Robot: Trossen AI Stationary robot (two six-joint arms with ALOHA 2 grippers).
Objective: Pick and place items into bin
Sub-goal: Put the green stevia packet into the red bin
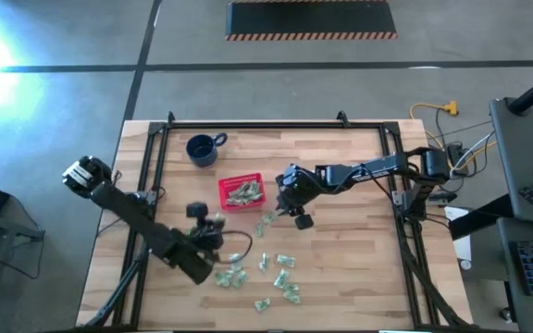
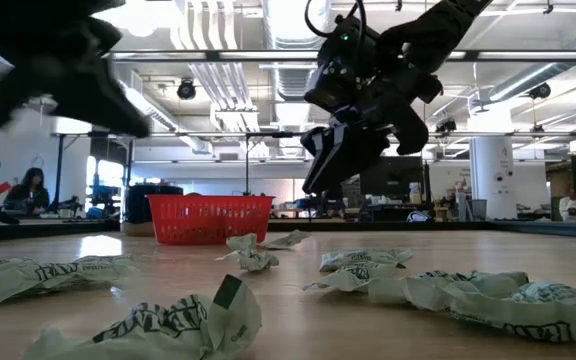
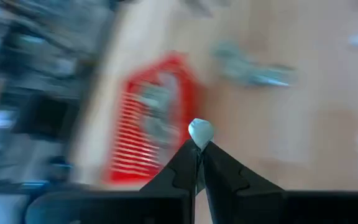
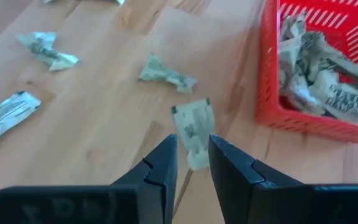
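Note:
The red latticed basket stands mid-table with several pale green-and-white wrapped pieces inside. More pieces lie scattered on the wood toward the near edge. My left gripper hovers just near-left of the basket, shut on one piece. My right gripper is to the right of the basket, raised off the table and open by a narrow gap. A loose piece lies on the wood below that gap. My left gripper pinches a small pale wrapped piece between its two fingertips. The piece sticks out beyond the tips and is lifted clear of the table. Blur hides which part of the piece the fingers have.
A dark blue mug stands far-left of the basket. Black frame rails run along the table's left, far and right sides. Cables and equipment sit beyond the right rail. Bare wood lies to the right of the scattered pieces.

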